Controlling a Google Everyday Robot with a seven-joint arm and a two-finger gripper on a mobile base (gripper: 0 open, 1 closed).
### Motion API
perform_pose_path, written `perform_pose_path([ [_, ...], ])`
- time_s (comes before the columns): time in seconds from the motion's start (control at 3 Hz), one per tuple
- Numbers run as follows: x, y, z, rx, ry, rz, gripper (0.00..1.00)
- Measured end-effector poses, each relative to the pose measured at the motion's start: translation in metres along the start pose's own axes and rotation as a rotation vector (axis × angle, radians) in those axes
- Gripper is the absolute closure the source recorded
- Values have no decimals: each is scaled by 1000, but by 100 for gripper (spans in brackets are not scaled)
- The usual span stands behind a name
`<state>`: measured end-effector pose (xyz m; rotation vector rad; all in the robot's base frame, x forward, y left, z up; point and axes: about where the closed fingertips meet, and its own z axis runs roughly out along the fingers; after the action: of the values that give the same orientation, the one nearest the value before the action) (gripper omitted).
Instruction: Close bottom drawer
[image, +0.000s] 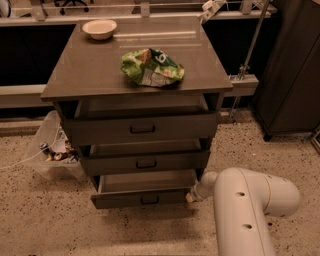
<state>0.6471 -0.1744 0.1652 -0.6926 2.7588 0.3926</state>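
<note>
The bottom drawer (142, 199) is the lowest of three grey-brown drawers in the cabinet. It stands pulled out, showing its pale inside (147, 181) and a small dark handle (149, 200). My white arm (245, 205) comes in from the lower right. Its gripper (191, 196) is at the right front corner of the bottom drawer, touching or nearly touching the drawer front.
The middle drawer (145, 162) and top drawer (141, 128) are also slightly out. A green chip bag (151, 67) and a white bowl (99, 28) lie on the cabinet top. A clear bin (50, 152) stands left of the cabinet, a dark cabinet (292, 65) at right.
</note>
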Motion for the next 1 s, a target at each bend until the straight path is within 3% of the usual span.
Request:
perform_pose_path([
  [0.67, -22, -26, 6, 51, -20, 37, 100],
  [1.0, -22, -26, 6, 51, -20, 37, 100],
])
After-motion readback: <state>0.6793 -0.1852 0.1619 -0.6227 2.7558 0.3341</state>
